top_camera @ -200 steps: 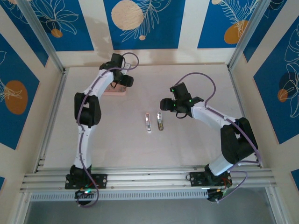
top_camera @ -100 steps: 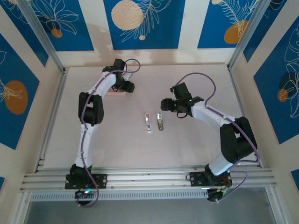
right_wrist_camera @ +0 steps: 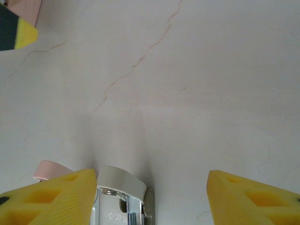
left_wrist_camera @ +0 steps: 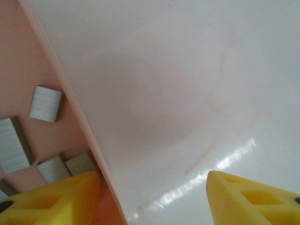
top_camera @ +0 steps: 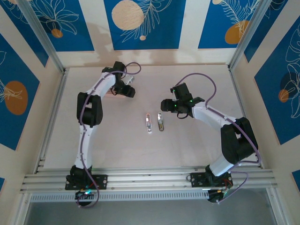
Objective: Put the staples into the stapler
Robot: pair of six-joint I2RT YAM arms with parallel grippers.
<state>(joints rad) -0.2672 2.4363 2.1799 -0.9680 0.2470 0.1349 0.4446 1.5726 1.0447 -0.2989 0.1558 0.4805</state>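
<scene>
While the left arm is stretching out toward the far left corner of the tabletop (top_camera: 187,145), the left gripper (top_camera: 127,90) is hanging over one wall of the pink tray (left_wrist_camera: 18,56). Its jaws are standing wide apart and holding nothing. One finger is over the tray and the other is over bare tabletop. Several little grey staples (left_wrist_camera: 45,103) are lying inside the tray. The right arm is bending at the elbow. The right gripper (top_camera: 165,105) is hanging wide and empty over one end of the grey stapler (top_camera: 148,123), which is lying side by side with a pink one mid-tabletop.
</scene>
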